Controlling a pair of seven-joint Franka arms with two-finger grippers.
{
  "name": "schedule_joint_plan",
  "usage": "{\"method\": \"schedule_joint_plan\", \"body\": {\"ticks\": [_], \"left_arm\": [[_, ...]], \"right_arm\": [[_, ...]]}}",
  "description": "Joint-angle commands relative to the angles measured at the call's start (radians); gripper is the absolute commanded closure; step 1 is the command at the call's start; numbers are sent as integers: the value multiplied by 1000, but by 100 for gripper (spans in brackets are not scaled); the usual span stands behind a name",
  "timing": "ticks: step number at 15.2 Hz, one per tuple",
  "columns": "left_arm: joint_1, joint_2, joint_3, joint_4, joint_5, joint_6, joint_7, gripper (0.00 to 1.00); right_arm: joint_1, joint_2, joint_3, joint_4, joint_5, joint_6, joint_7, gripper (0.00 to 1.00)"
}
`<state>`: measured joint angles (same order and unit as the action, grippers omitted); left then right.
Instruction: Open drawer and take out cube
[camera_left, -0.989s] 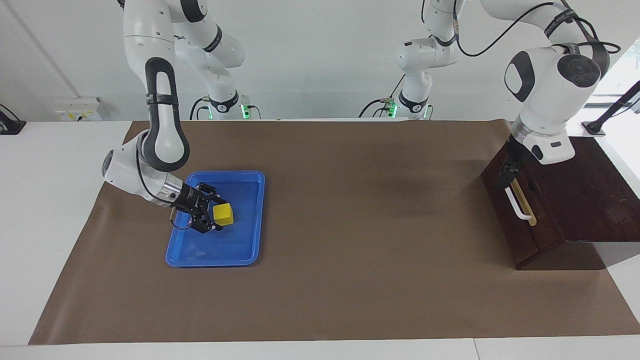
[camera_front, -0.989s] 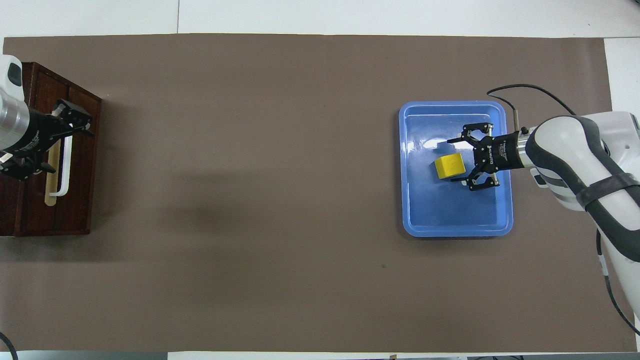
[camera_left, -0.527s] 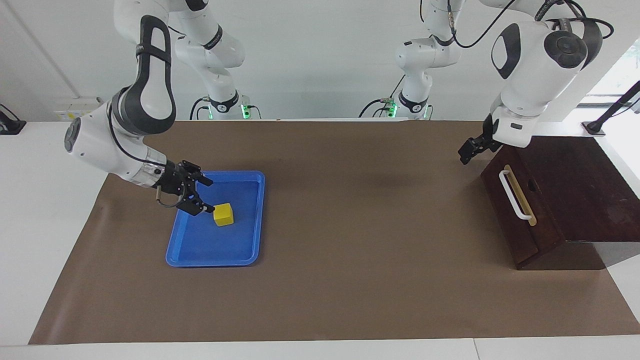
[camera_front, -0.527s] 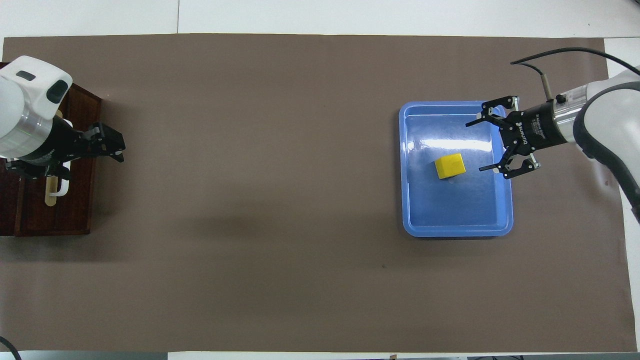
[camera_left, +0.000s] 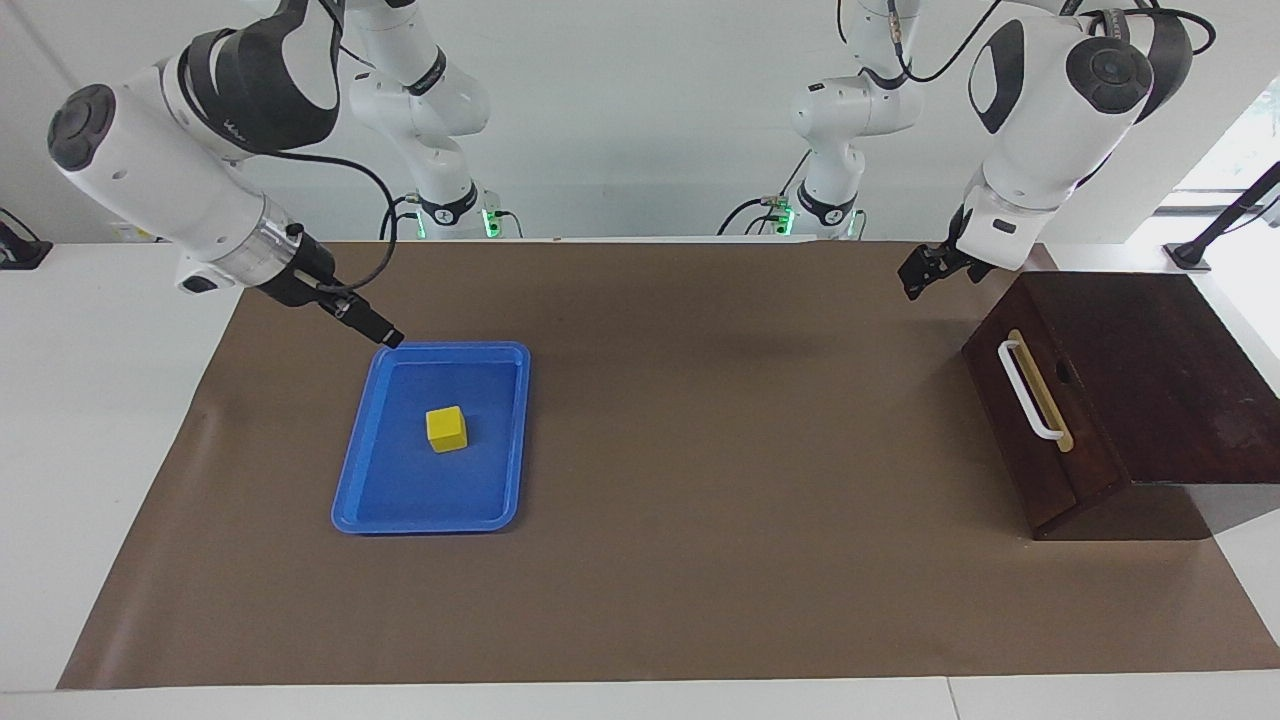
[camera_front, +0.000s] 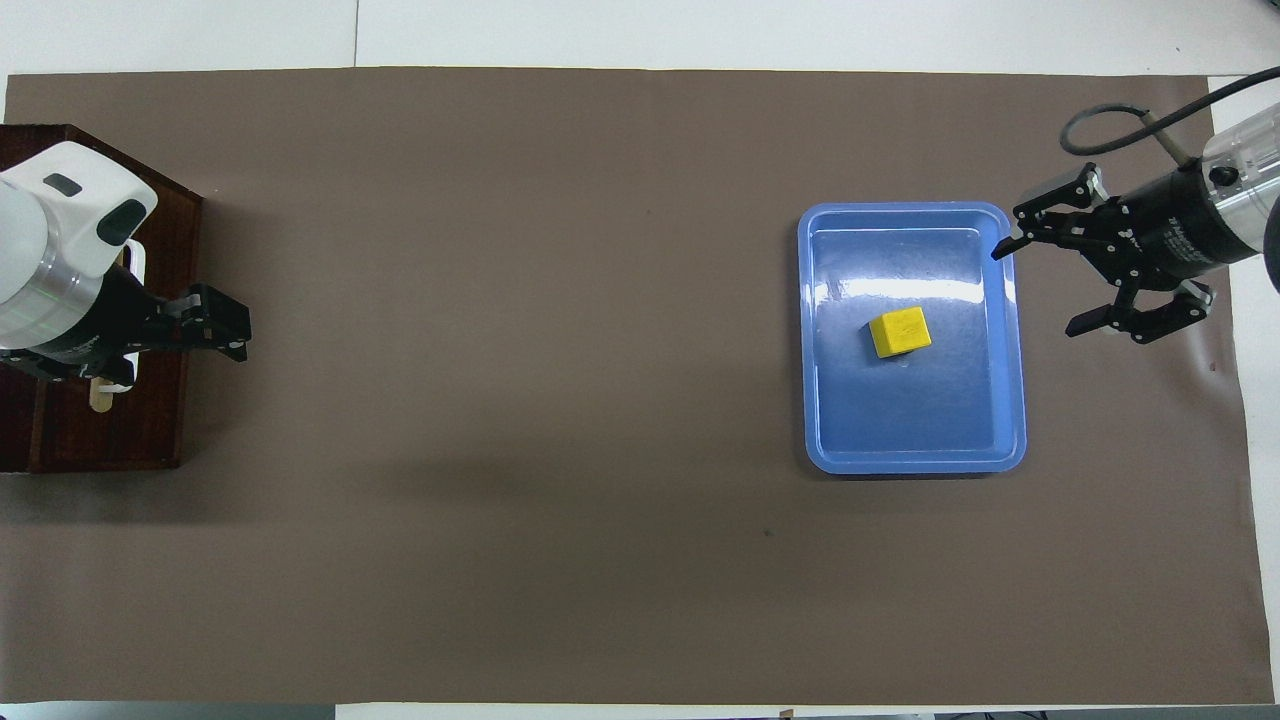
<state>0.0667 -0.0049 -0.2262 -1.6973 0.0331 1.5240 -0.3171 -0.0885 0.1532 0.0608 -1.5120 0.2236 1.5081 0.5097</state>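
The cube (camera_front: 900, 332) lay in the tray (camera_front: 1012, 400) at the desk's three o'clock; the drawer (camera_front: 150, 420) sat shut at nine o'clock.

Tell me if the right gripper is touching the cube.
Apart. In the overhead view the right gripper, open, hangs over the blue tray's edge, with bare tray floor between it and the cube. The facing view shows the same gap.
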Motion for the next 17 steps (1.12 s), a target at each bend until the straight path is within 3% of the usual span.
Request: {"method": "schedule_joint_plan", "body": {"ticks": [1, 5, 8, 11, 17], "left_arm": [[5, -23, 8, -19, -24, -7, 26, 0], [4, -8, 18, -13, -28, -5, 26, 0], [-10, -6, 19, -12, -28, -8, 26, 0], [-10, -7, 33, -12, -27, -14, 27, 0], [-10, -1, 82, 14, -25, -39, 133, 0]], "right_arm": [[19, -50, 5, 1, -131, -17, -305, 0], [21, -110, 5, -4, -233, -19, -627, 0], [21, -141, 5, -42, -233, -39, -640, 0], [9, -217, 5, -213, -231, 58, -637, 0], [9, -192, -9, -174, -239, 57, -643, 0]]}}
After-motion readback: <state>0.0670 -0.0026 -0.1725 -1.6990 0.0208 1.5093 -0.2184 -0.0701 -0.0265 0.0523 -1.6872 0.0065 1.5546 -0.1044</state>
